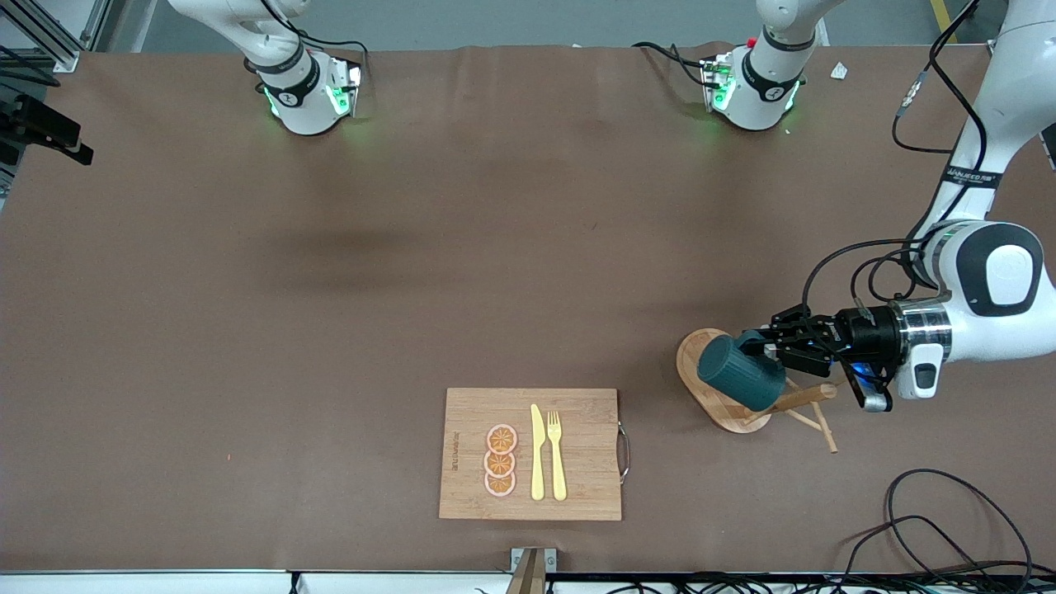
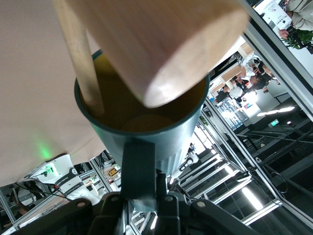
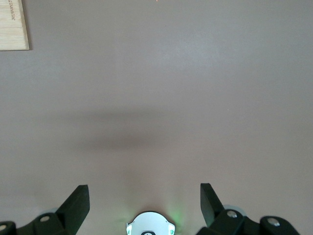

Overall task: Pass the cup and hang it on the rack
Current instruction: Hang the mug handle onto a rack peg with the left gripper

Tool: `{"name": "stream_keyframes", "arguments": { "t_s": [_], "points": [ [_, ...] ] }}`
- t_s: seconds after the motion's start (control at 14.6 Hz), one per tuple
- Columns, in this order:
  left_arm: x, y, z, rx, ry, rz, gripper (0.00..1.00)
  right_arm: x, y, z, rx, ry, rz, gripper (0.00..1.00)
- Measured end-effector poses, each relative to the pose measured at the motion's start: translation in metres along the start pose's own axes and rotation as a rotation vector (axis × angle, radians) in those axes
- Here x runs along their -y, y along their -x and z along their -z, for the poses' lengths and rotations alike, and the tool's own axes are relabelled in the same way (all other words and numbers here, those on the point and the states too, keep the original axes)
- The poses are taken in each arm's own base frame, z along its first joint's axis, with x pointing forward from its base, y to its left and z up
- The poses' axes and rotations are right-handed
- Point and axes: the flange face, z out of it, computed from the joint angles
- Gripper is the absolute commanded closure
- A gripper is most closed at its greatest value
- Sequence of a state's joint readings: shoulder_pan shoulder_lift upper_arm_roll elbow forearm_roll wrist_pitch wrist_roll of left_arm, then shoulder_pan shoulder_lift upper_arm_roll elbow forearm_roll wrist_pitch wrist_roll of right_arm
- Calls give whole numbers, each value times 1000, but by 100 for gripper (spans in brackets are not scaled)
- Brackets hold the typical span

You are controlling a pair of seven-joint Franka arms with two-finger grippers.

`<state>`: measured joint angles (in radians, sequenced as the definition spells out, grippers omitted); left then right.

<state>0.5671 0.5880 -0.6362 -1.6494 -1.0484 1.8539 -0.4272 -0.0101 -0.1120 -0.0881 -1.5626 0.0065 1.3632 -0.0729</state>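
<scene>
Brown cloth covers the surface. At its four o'clock, the left tool clamps the teal cup by its handle, tipped over the wooden rack, one peg inside. Right tool waits, spread wide.

Both arms are glossy white with black joint rings, green lights glowing at their bases, black cables looping along the left arm, and matte black pincers on silver wrist collars.
</scene>
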Motion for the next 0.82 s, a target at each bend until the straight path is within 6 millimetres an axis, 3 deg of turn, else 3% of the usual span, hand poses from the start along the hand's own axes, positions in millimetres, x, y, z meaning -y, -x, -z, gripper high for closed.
{"name": "stream_keyframes", "arguments": {
  "t_s": [0.55,0.82],
  "points": [
    [11,-7,31,11,23,-39,98,0,0,-1,2,-3,1,0],
    [17,-12,35,15,27,-48,97,0,0,-1,6,-3,1,0]
  ]
}}
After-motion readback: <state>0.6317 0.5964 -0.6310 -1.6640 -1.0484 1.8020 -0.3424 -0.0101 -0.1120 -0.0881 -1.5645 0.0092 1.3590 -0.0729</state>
